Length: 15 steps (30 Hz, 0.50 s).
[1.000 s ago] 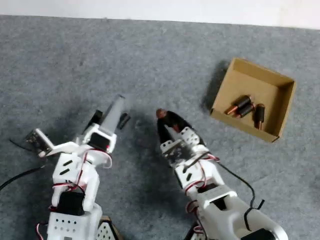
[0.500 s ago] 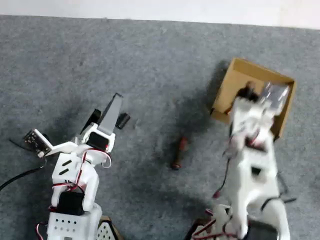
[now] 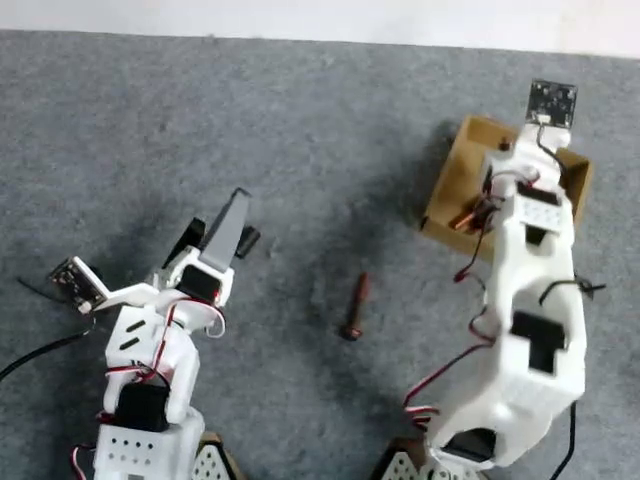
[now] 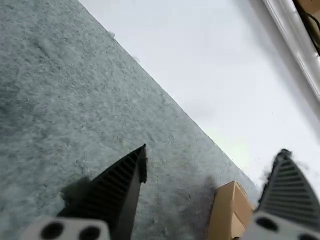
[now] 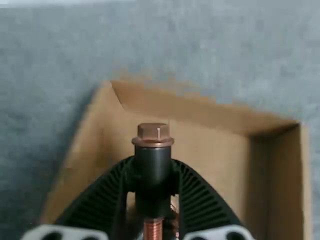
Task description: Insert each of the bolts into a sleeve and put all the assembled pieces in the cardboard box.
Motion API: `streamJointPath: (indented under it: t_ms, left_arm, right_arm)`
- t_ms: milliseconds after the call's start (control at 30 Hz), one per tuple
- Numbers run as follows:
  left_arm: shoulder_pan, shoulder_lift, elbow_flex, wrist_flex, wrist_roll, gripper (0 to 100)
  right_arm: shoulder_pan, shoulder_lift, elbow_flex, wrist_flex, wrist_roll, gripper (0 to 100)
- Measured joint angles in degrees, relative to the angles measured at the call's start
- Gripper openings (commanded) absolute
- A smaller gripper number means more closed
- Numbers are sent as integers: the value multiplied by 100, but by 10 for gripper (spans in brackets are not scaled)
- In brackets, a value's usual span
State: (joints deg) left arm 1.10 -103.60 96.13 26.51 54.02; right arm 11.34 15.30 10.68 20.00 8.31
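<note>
My right gripper is shut on a black sleeve with a copper bolt through it, the bolt head pointing away from the wrist. It hangs over the open cardboard box. In the high view my right arm stretches over the cardboard box, where part of another assembled piece shows. A loose copper bolt lies on the grey mat between the arms. My left gripper is at the left, open with nothing between its fingers, well apart from the bolt.
Grey carpet-like mat covers the table, with a white strip along the far edge. A small black piece sits beside my left gripper's tip; I cannot tell what it is. Open mat lies between the arms and behind them.
My right arm has swung from the middle of the mat to above the box, carrying the sleeve with its bolt. The loose bolt came into view where the arm was. Left arm unmoved.
</note>
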Motion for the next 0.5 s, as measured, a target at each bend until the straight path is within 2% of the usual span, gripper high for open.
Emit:
streamJointPath:
  t_ms: [233, 500]
  left_arm:
    - [0, 0, 0, 0, -62, 361]
    - [0, 0, 0, 0, -70, 361]
  right_arm:
    - [79, 967, -1213, 1266, 325, 221]
    - [88, 958, -1697, 2312, 352, 228]
